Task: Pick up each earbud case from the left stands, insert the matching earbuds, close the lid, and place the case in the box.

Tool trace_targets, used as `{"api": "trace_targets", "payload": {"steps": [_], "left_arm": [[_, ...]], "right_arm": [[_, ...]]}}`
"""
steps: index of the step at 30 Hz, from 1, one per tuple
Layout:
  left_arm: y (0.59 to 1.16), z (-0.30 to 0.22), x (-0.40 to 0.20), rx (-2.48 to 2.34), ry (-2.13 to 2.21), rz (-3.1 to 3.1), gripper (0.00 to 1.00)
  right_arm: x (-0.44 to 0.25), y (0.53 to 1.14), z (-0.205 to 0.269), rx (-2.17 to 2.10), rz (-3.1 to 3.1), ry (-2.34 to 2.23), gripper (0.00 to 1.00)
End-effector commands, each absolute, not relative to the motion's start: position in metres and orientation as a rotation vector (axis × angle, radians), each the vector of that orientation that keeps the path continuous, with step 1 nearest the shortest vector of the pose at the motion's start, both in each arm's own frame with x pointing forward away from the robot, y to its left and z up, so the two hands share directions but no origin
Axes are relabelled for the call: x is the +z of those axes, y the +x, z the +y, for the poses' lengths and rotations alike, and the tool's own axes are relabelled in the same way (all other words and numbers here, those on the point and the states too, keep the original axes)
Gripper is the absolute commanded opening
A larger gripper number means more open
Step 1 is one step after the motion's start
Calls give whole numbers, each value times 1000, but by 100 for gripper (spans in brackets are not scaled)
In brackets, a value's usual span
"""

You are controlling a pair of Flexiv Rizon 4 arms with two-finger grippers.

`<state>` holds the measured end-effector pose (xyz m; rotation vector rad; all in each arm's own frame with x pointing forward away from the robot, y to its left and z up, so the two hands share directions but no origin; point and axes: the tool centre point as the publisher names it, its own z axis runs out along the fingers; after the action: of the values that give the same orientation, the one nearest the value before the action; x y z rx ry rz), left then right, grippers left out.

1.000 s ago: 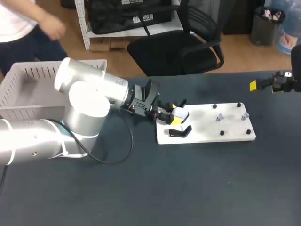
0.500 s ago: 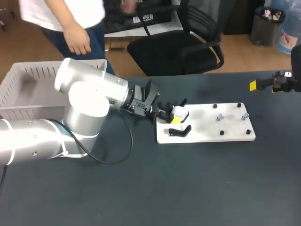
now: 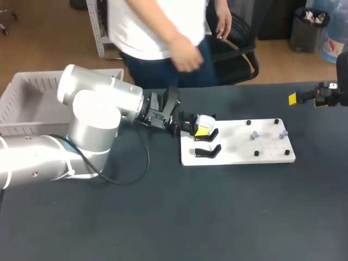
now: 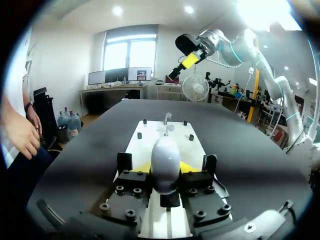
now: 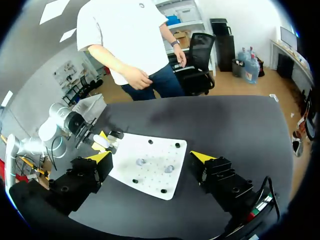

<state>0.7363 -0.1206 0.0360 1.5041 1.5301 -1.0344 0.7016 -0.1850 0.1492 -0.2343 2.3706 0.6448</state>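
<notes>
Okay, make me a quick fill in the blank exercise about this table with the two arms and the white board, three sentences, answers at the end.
1. The left gripper is shut on a ___ earbud case.
2. The right gripper is ___ and holds nothing.
3. The white board carries ___ black stands at the end nearest the left arm.
Missing words: white; open; two.

Left gripper (image 3: pixel 200 129) snug on earbud case (image 4: pixel 165 155) — right gripper (image 5: pixel 151 157) splayed wide
</notes>
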Motion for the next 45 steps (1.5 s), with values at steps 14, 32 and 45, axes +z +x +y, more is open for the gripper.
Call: {"api": "trace_targets", "payload": {"steps": [14,32,45], "left_arm": [[725,-123,81,-984,1508,1429,0],[722,-170,117,-917,1588,1329,0],[710,-188,116,-930,1641,1295,0]], "right_arm": [[145,691,-119,647,2427,-475,100],[129,686,-67,749,2458,-633,100],[129,687,-60,770,2447,-653,100]]}}
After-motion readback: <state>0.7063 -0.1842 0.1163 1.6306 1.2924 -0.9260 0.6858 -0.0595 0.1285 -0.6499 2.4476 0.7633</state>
